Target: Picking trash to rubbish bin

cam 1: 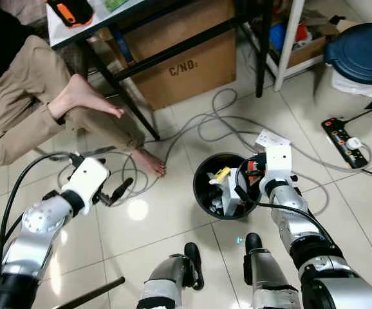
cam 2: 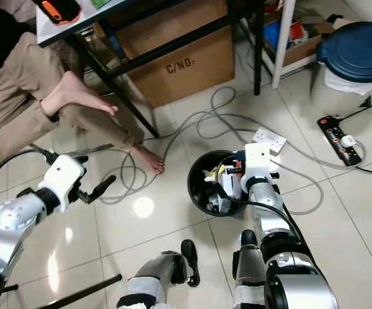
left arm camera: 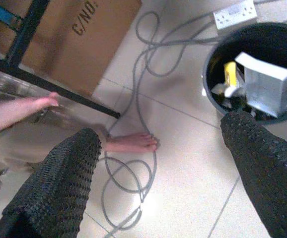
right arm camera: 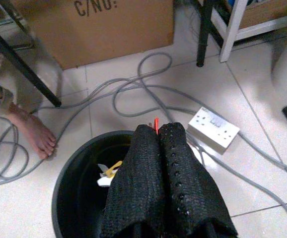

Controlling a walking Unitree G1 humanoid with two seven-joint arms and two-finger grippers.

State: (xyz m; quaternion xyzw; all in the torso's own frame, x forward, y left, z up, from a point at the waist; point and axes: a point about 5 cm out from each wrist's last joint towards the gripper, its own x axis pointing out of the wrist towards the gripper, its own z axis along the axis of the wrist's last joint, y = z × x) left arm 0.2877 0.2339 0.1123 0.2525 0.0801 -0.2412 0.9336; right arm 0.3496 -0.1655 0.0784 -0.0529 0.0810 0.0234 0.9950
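A black rubbish bin stands on the tiled floor just ahead of me. It holds a white box and a yellow piece. My right gripper hangs over the bin's far right rim. Its fingers are pressed together, and a thin red sliver pokes out between the tips. My left gripper is held out over bare tiles to the left of the bin. It is open and holds nothing, its fingers spread wide.
A seated person's bare foot rests on the floor left of the bin. Grey cables loop around it. A white socket block, a black power strip, a blue-lidded bin and a cardboard box under a black-framed table lie beyond.
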